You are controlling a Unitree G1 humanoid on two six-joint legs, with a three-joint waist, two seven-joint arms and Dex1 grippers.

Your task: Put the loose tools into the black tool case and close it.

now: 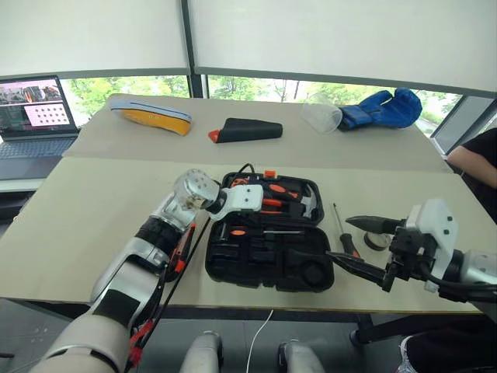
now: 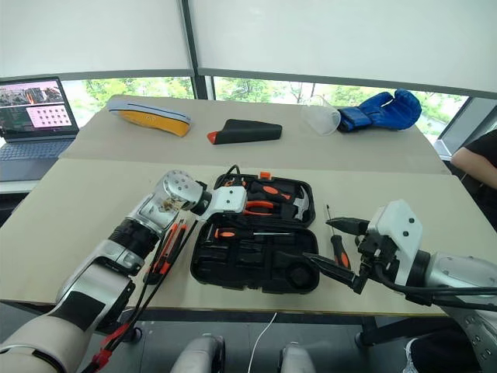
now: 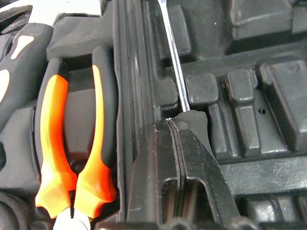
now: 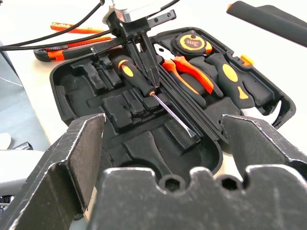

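The black tool case lies open on the table in front of me. A black-and-orange screwdriver lies in its near half. My left gripper is shut, and its tips touch this screwdriver where the shaft meets the handle. Right of the case lie a second screwdriver and a small grey tape roll. My right gripper hovers open above them, holding nothing. Left of the case, under my left arm, lie the utility knife and the slim orange tester screwdriver.
Orange-handled pliers, a hammer and a tape measure sit in the case's far half. Farther back are a black wedge pouch, a clear cup, a blue glove and a laptop. A person's arm shows at the right edge.
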